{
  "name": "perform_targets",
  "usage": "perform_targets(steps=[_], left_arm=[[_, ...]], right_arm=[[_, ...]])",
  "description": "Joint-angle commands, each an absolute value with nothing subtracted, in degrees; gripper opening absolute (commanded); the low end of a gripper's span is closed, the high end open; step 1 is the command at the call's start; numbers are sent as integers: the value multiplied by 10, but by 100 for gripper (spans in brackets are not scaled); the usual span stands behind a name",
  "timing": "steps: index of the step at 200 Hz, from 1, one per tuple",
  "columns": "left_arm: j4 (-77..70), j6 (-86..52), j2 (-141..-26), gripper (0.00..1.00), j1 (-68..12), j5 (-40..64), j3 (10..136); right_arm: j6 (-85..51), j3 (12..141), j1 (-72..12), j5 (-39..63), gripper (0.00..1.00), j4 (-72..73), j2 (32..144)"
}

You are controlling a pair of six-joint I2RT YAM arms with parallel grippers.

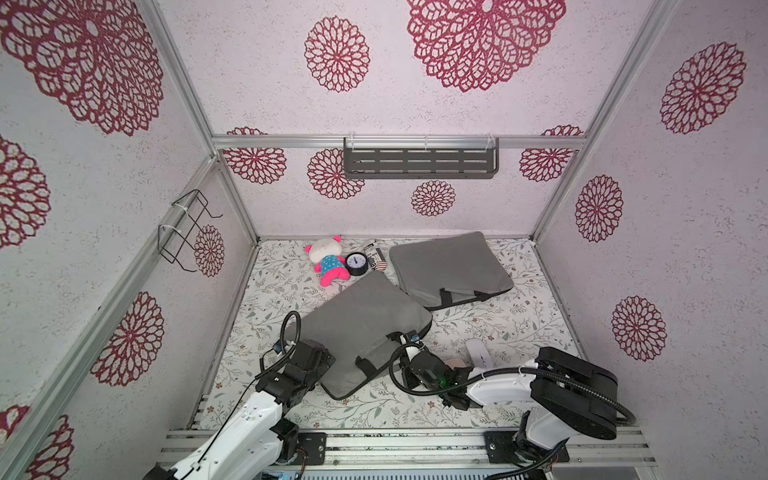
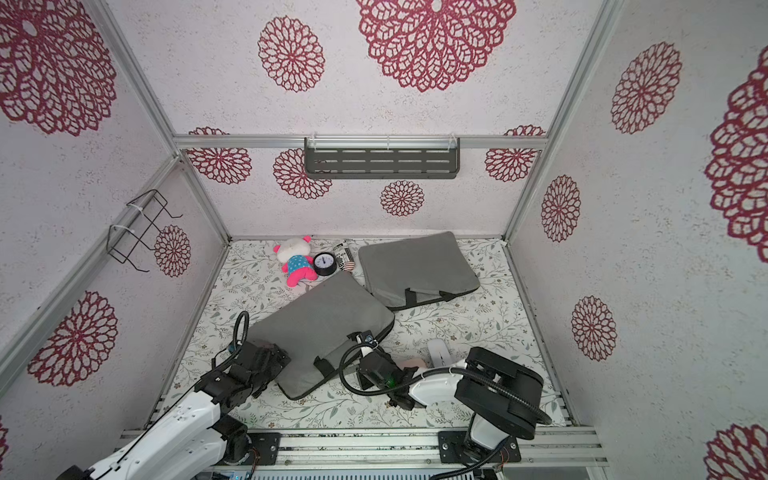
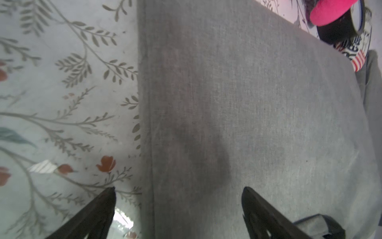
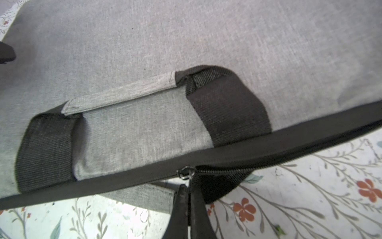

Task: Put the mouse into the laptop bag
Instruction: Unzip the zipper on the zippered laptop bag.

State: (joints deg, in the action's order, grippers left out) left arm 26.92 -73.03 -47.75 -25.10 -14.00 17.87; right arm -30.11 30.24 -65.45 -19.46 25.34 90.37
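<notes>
Pinching the zipper pull point(image 4: 187, 172) of the nearer laptop bag point(image 1: 357, 328), the right jaws are pressed together on a very thin tab, and that is the weakest point: a tug at a slant to the zipper line would likely let the tab slide out or jam the slider on the curve of the corner. A long stretch of zipper beside the slider looks parted, but the mouth may be too narrow yet for the mouse point(image 1: 478, 353). The mouse lies outside the bag on the table point(image 1: 511, 316), just beside the right arm point(image 1: 498, 386) and partly hidden by it. A wide sweep of that arm along the zipper could knock the mouse away or trap it underneath. The left jaws stand spread, straddling the bag's left edge, one finger over the cloth and one over the fabric, gripping nothing. Whether they touch the bag cannot be told. Unless they press down or clamp, the soft bag may simply drag across the table with the pull instead of unzipping, perhaps bunching toward the second grey bag point(image 1: 449, 266) behind.
</notes>
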Motion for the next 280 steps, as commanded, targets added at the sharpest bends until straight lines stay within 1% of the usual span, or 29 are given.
perform_targets(steps=[1, 10, 13, 19, 24, 34, 68, 78, 97, 118, 130, 155, 173, 187, 199, 215, 226, 246, 251, 260, 270, 280], left_arm=[[180, -721, -513, 64, -246, -115, 171], [154, -723, -528, 43, -246, -95, 167], [147, -725, -534, 38, -245, -88, 167], [137, -731, -542, 29, -246, -82, 169], [135, -732, -547, 24, -248, -82, 172], [141, -736, -555, 18, -250, -84, 179], [178, -748, -541, 7, -251, -102, 179], [195, -754, -530, 0, -250, -102, 180], [273, -771, -496, 0, -252, -112, 191], [368, -795, -430, 0, -266, -132, 200], [409, -819, -384, 0, -290, -153, 200], [509, -891, -291, 0, -365, -206, 207], [518, -927, -247, 0, -409, -217, 194], [471, -935, -249, 0, -440, -212, 178], [451, -956, -276, 0, -472, -219, 181], [443, -993, -332, 0, -532, -261, 204], [411, -1010, -384, 0, -577, -295, 221], [386, -1020, -500, 13, -630, -329, 285], [394, -1025, -528, 19, -640, -336, 308], [412, -1031, -580, 35, -654, -350, 346], [427, -1039, -629, 61, -660, -361, 378], [433, -1044, -663, 77, -661, -360, 400]], right_arm=[[-312, 334, -678, -232, 0, 229, 918], [-316, 346, -687, -243, 0, 218, 927], [-317, 350, -705, -244, 0, 215, 930], [-322, 358, -717, -245, 0, 214, 936], [-326, 364, -726, -243, 0, 215, 942], [-333, 376, -746, -236, 0, 223, 954], [-337, 471, -821, -236, 0, 198, 1029], [-338, 493, -833, -230, 0, 202, 1045], [-342, 508, -836, -200, 0, 232, 1062], [-339, 533, -833, -204, 0, 226, 1079], [-336, 545, -828, -202, 0, 226, 1087], [-342, 540, -806, -179, 0, 254, 1092], [-340, 539, -793, -168, 0, 264, 1095], [-336, 543, -784, -163, 0, 262, 1095], [-333, 540, -776, -168, 0, 260, 1093], [-337, 521, -762, -172, 0, 265, 1081], [-338, 498, -747, -173, 0, 274, 1068], [-335, 453, -714, -174, 0, 274, 1033], [-334, 442, -706, -174, 0, 274, 1022], [-329, 423, -697, -177, 0, 270, 1003], [-325, 404, -696, -183, 0, 263, 983], [-321, 385, -696, -191, 0, 262, 964]])
